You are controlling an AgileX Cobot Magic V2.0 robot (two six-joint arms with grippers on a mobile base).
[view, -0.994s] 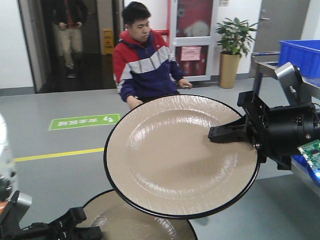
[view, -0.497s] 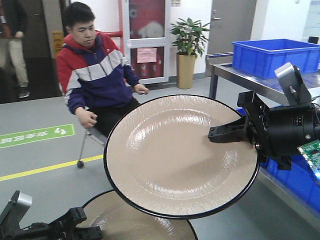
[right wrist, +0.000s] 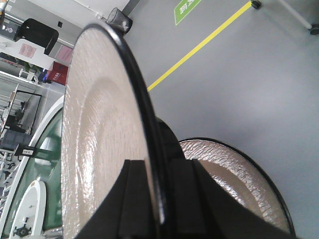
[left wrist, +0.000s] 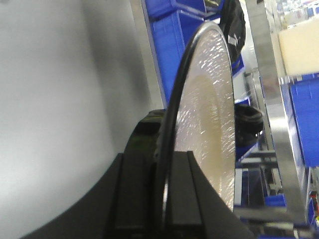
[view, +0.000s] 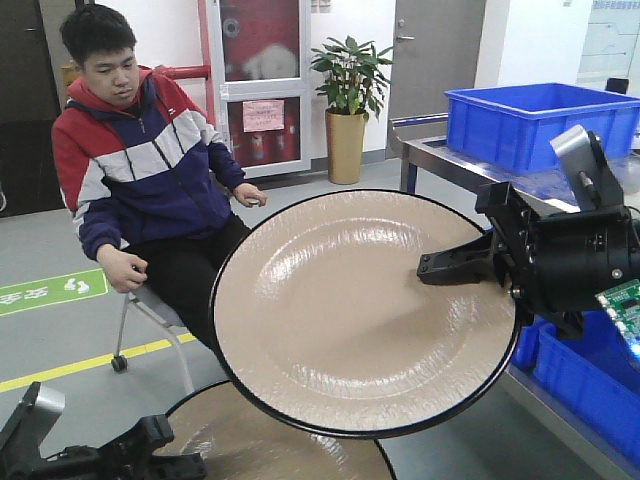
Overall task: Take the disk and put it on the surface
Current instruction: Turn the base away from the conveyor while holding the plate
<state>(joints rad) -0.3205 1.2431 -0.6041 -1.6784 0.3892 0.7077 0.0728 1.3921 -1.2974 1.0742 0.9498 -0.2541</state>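
Carry step: the right hand (view: pixel 428 270) pinches the beige plate (view: pixel 340 310) by its rim, tilted in mid-air. The left hand (view: pixel 178 466) pinches a second plate (view: pixel 265 440) below. Next, I judge: level it and lower it onto the table, unseen here.

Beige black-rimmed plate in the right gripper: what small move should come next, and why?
Probably carry it, jaws shut, toward a tabletop. The right gripper is shut on the round beige black-rimmed plate, tilted in mid-air; the left gripper clamps a second plate, and no dark tabletop is in view.
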